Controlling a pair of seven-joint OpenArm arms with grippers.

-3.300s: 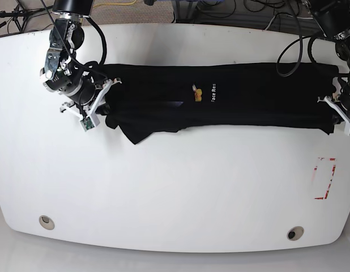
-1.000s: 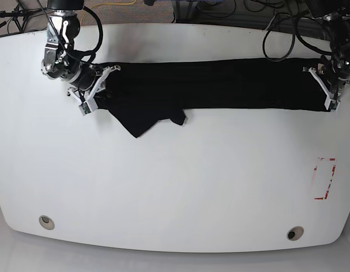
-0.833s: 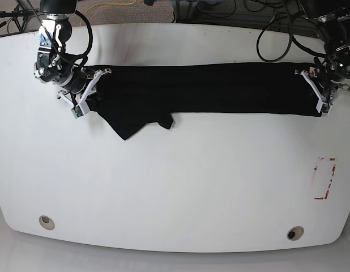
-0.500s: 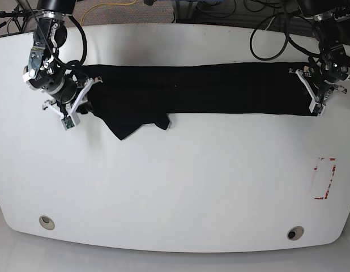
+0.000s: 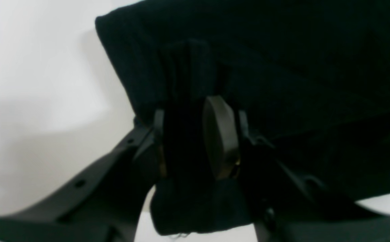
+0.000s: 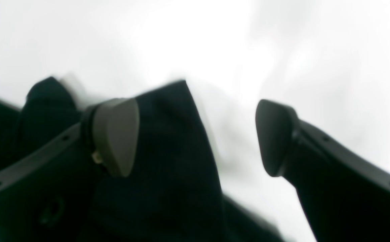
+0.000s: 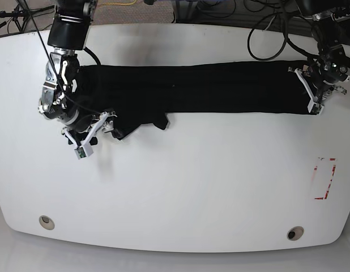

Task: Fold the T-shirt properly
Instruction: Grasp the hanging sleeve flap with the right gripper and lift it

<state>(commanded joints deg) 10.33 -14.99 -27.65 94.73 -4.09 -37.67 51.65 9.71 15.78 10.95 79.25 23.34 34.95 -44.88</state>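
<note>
in the left wrist view, my left gripper (image 5: 195,148) is pinching a bunched fold of the t-shirt (image 5: 282,67) between its two pads (image 5: 220,137); the black cloth is filling the narrow gap and hanging out below the fingertips. the rest of the shirt is spreading away across the upper right, lying on the white table (image 5: 30,67).

in the right wrist view, my right gripper (image 6: 195,137) is standing wide apart, with nothing between the pads. the left pad (image 6: 114,134) is sitting over the edge of the t-shirt (image 6: 168,174), while the right pad (image 6: 274,137) is hovering over the bare table (image 6: 215,43). the picture is blurred.

in the base view, the t-shirt (image 7: 209,88) is lying as a long black band across the far part of the table (image 7: 192,192), with a loose flap drooping at its near left edge. my left gripper (image 7: 312,90) is gripping the shirt's end on the view's right. my right gripper (image 7: 94,129) is sitting at the lower left corner of the shirt, just beside the drooping flap, fingers spread.
</note>
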